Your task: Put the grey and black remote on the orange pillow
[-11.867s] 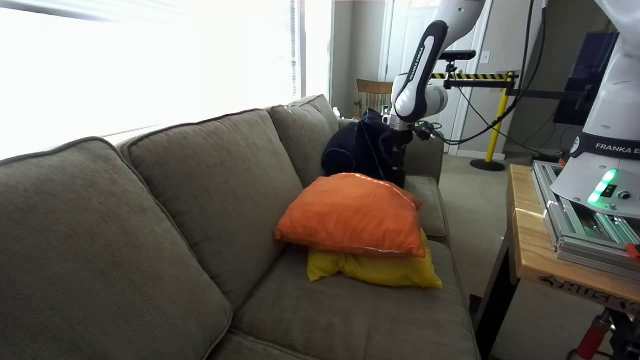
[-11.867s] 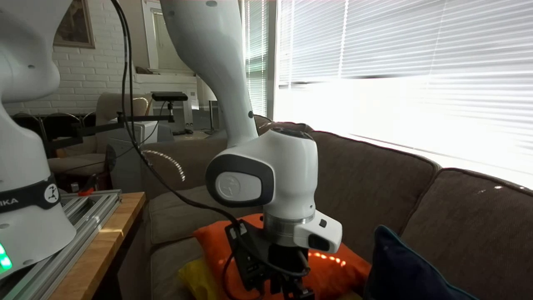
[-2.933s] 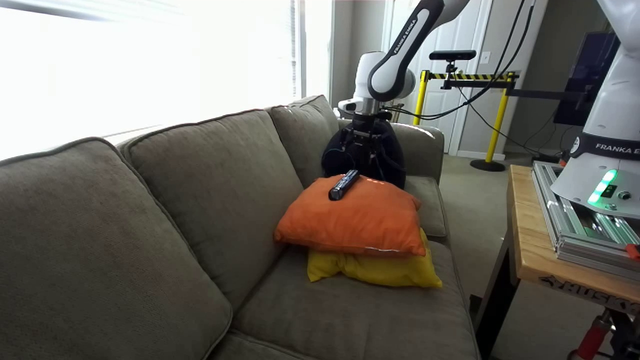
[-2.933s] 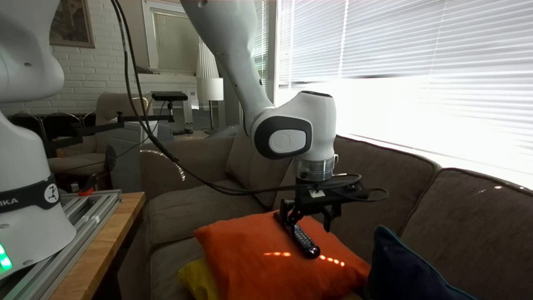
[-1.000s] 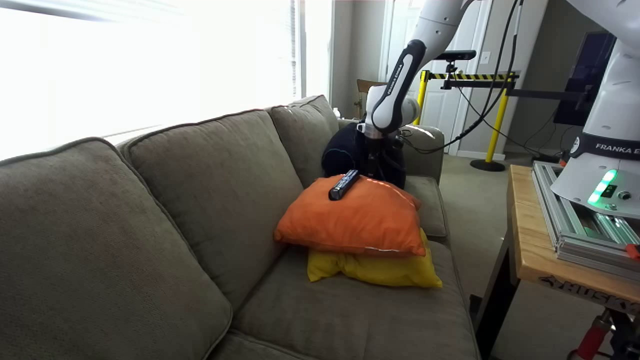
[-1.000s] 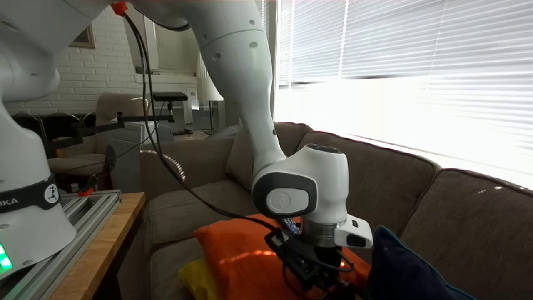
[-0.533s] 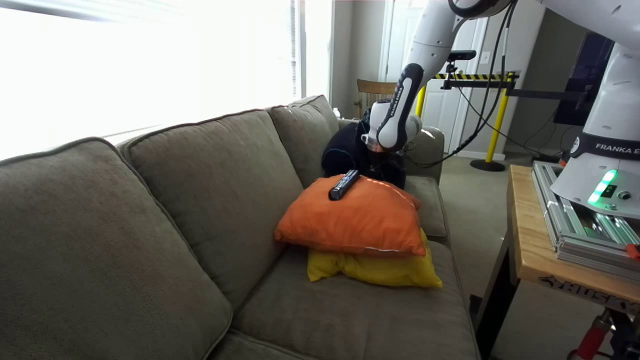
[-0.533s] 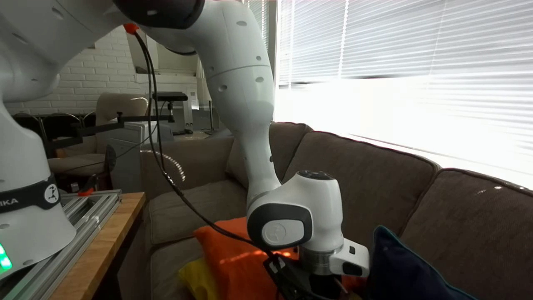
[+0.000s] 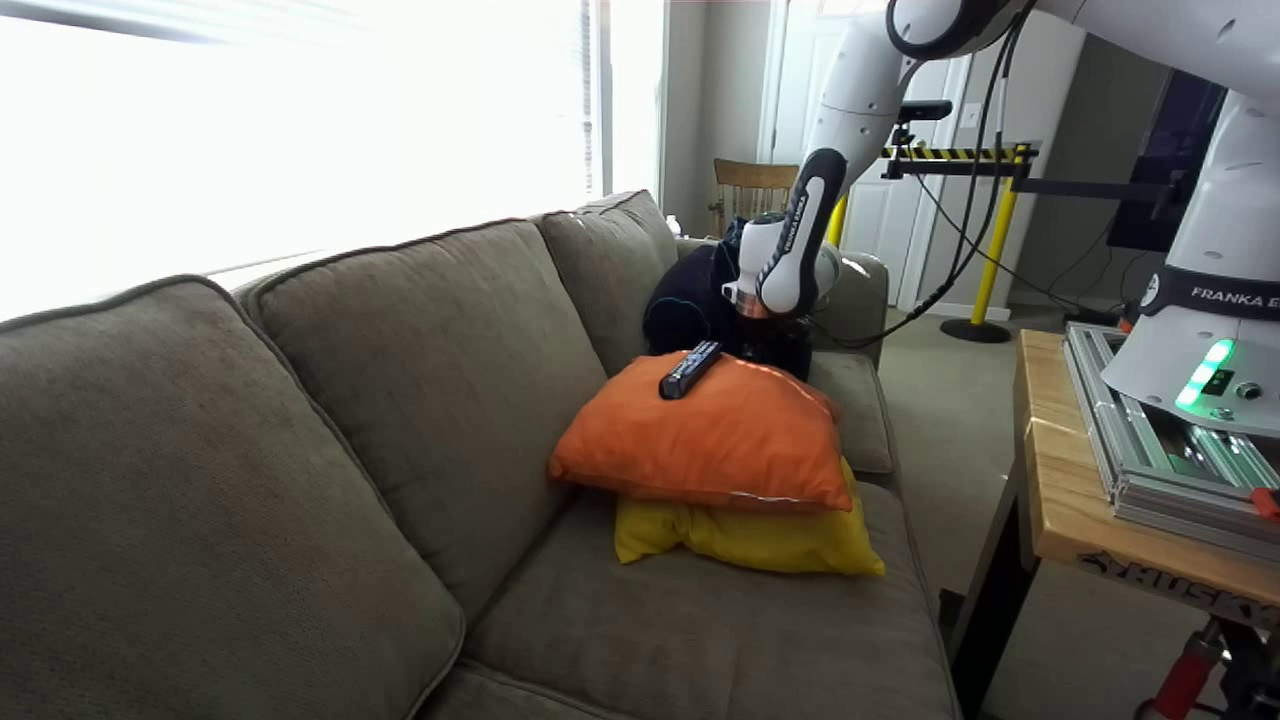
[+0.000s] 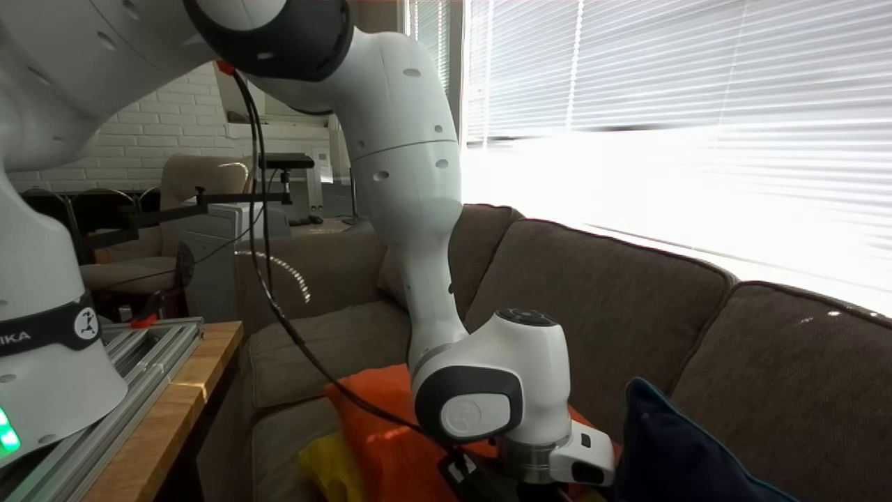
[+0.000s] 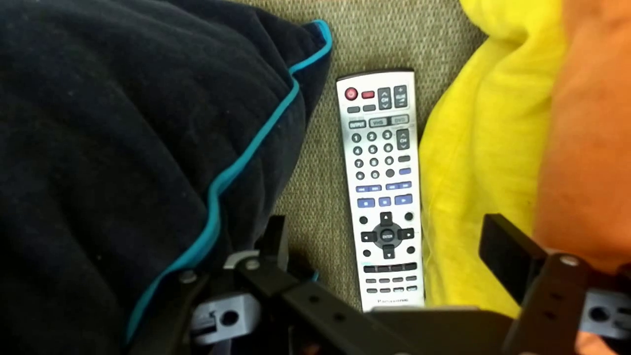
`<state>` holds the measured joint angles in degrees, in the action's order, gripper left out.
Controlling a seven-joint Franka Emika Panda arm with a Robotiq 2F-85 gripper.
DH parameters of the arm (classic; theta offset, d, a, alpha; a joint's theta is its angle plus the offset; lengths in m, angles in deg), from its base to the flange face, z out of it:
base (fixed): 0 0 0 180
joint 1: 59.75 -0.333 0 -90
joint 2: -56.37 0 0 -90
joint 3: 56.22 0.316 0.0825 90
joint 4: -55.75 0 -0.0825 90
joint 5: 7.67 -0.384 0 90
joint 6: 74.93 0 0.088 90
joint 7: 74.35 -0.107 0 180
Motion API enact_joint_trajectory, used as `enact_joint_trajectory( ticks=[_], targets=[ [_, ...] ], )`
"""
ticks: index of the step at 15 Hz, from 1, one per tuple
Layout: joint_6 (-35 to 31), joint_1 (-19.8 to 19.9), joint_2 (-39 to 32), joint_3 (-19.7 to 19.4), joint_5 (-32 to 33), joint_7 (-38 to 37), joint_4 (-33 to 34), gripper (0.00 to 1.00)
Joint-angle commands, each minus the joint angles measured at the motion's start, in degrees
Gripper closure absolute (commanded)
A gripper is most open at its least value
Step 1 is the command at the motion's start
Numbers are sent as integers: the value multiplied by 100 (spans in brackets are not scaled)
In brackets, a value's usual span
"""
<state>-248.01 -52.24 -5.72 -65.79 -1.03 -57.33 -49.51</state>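
The grey and black remote (image 11: 382,197) lies face up on the sofa seat in the wrist view, in a gap between a dark pillow and the yellow pillow. My gripper (image 11: 392,244) is open, one finger on each side of the remote's lower half, not gripping it. In an exterior view the gripper is hard to see against the dark pillow; in both exterior views this remote is hidden. The puffy orange pillow (image 9: 720,440) lies on the yellow pillow; it also shows in an exterior view (image 10: 376,404) and at the wrist view's right edge (image 11: 586,162).
Another, black remote (image 9: 690,370) lies on top of the orange pillow. The yellow pillow (image 11: 478,172) borders the gap on one side, the dark blue pillow (image 11: 148,123) with teal piping on the other. The sofa backrest (image 9: 430,360) rises behind. A wooden table (image 9: 1060,480) carries the arm's base.
Since the oldest frames the black remote has come onto the orange pillow. Since then my gripper has moved off it toward the dark pillow and lowered, and has now stopped.
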Motion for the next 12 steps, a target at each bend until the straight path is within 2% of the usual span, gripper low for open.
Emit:
enact_joint_trajectory(
  ticks=[1, 4, 7, 9, 12],
  targets=[
    [-146, 68, -75, 18, 215, -116, 55, 0],
    [-70, 425, -70, 382, 427, 297, 70, 0],
    [-54, 573, -137, 487, 754, 655, 114, 0],
    [-65, 483, -216, 349, 872, 667, 189, 0],
    [21, 501, -316, 338, 837, 568, 295, 0]
  ],
)
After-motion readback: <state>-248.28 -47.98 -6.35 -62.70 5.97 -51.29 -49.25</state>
